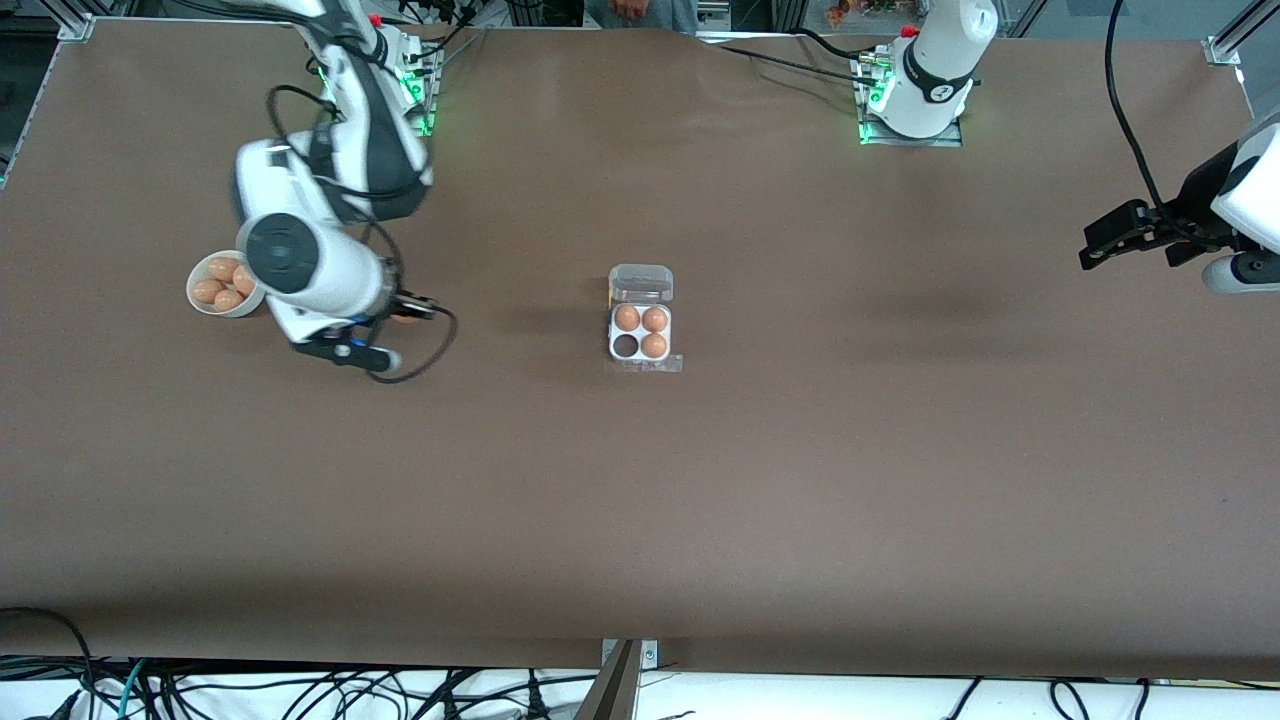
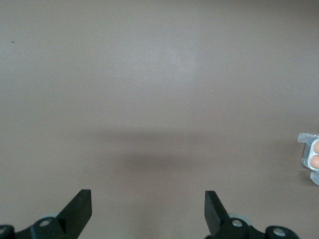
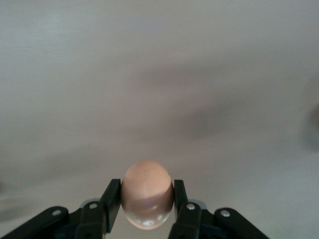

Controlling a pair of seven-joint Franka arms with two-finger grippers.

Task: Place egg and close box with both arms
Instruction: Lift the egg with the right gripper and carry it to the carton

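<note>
An egg is pinched in the right gripper over the table beside the bowl, with the box, mid-table with lid open, lying toward the left arm's end, while the left gripper waits spread at that end's edge.

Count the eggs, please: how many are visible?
8: three in the box, four in the bowl, one egg in the right gripper. The arm may hide more in the bowl.

Open clear box mid-table holds three brown eggs; fourth egg gripped aloft.
</note>
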